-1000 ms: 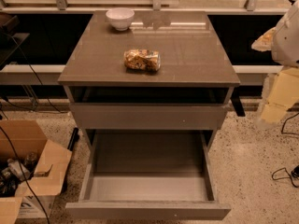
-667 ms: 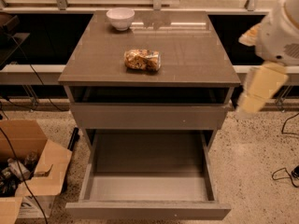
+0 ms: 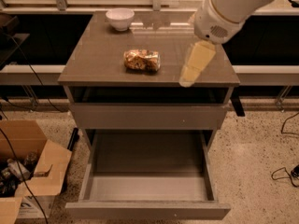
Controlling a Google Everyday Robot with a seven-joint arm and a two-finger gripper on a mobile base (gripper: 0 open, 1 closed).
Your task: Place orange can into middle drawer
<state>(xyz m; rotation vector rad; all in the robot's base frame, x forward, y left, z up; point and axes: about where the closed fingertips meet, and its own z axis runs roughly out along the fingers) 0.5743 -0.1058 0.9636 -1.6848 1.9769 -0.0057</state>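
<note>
1. Orange-gold and mottled, the orange can (image 3: 141, 60) lies on its side near the middle of the table (image 3: 93, 64), exactly where it lay a second ago; nothing has touched it.
2. What has changed is the arm. The end effector (image 3: 188, 77) was out beside the cabinet's right flank a second ago and has swung in over the right part of the table. It now hangs to the right of the can and apart from it.
3. It carries nothing. It is wide open.
4. The middle drawer (image 3: 147, 158) stands pulled out as before, its grey floor bare and ready to receive the can.
5. My judgement: the reach has begun but the grasp has not. The end effector has yet to close the gap leftward and come down over the can.
6. The white bowl (image 3: 120, 18) at the table's back edge is well clear of that path.
</note>
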